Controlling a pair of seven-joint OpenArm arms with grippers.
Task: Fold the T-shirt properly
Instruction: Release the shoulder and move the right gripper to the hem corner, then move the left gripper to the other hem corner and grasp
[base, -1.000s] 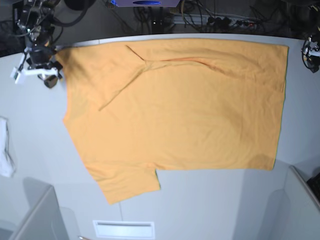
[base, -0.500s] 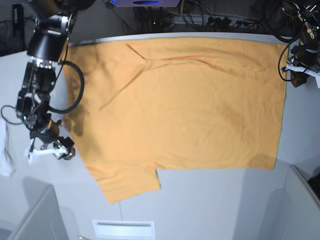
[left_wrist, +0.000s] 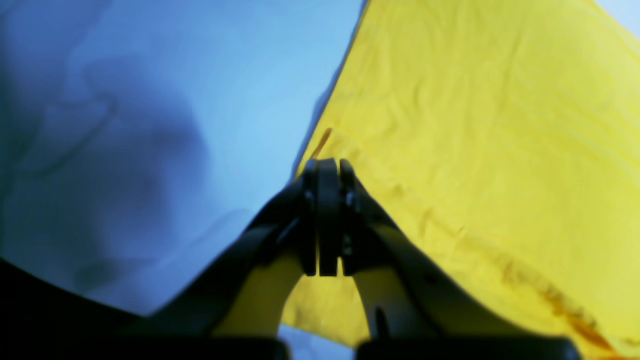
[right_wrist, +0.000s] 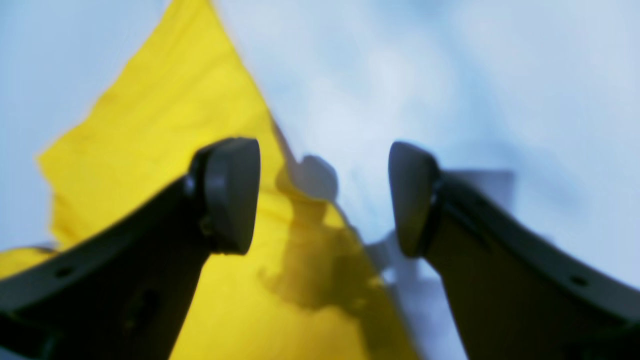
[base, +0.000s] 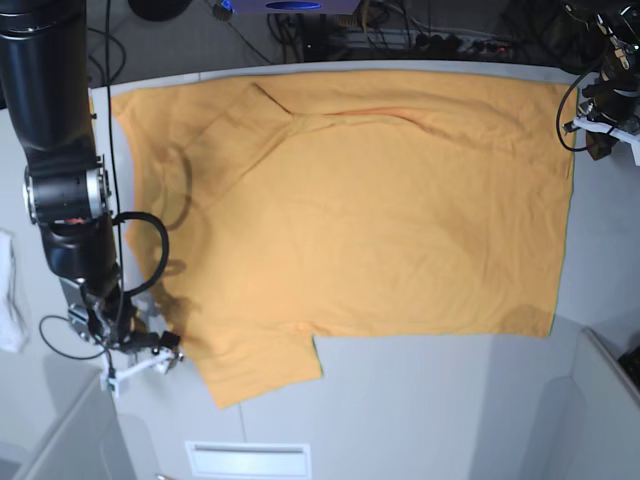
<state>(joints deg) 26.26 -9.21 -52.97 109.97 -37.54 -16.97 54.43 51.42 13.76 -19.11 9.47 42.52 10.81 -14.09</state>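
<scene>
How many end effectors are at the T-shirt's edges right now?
2. The right end effector sits open by the near sleeve of the T-shirt. The left end effector is shut at the shirt's far corner on the opposite side. It holds no fabric.

Grey bench with a white cloth, a slotted panel and a tangle of cables behind.

The pale grey bench (base: 420, 400) has a curved far edge and fills most of the base view. A small white cloth (base: 10, 300) lies crumpled at its left edge, partly cut off by the frame. Near the front edge, left of centre, a white rectangular panel with a long slot (base: 247, 458) sits flush in the surface. Grey angled panels rise at the front left corner (base: 75, 440) and the front right corner (base: 605, 395). Beyond the far edge, dark cables (base: 440, 35) and a power strip lie in shadow, beside a blue-lit device (base: 290, 6) at top centre.
</scene>
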